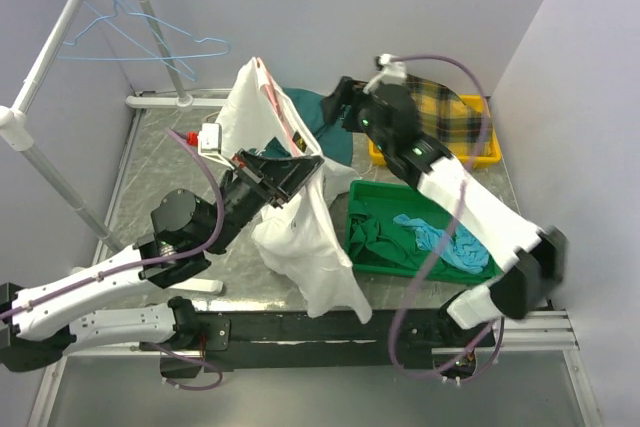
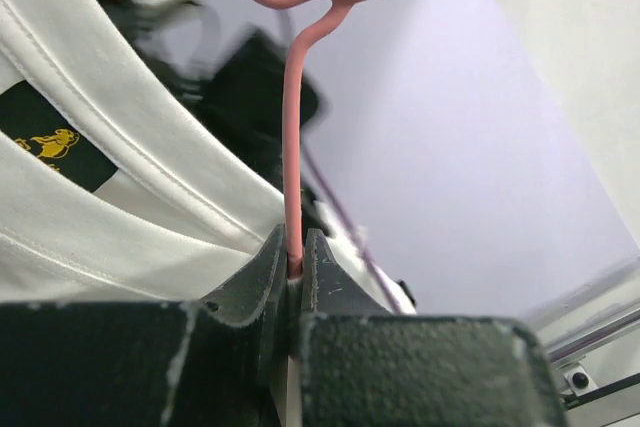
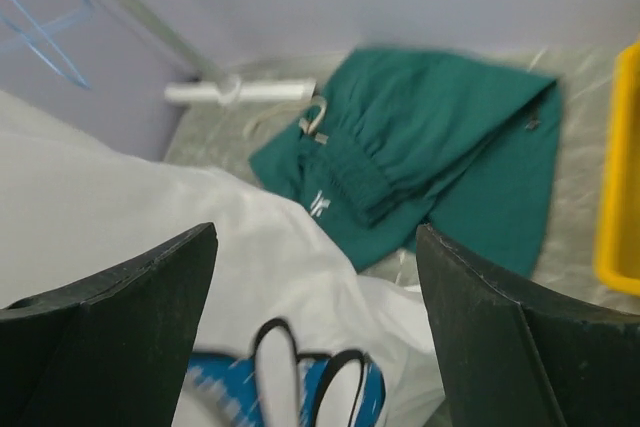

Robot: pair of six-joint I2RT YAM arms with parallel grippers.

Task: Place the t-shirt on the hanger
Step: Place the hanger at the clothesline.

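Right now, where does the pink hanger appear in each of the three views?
Top view: the hanger runs up inside the lifted t-shirt, left of centre.
Left wrist view: in the centre, a pink wire standing up from the shut left gripper.
Right wrist view: not in it.
Shared landmark: the white t-shirt, which shows in all three views.

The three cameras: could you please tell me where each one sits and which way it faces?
Top external: above and behind the bases, looking down at the table; both arms show.
Left wrist: on the left arm, looking along the left gripper shut on the hanger.
Right wrist: looking past the open right gripper at a green garment.
Shared: all show the t-shirt.
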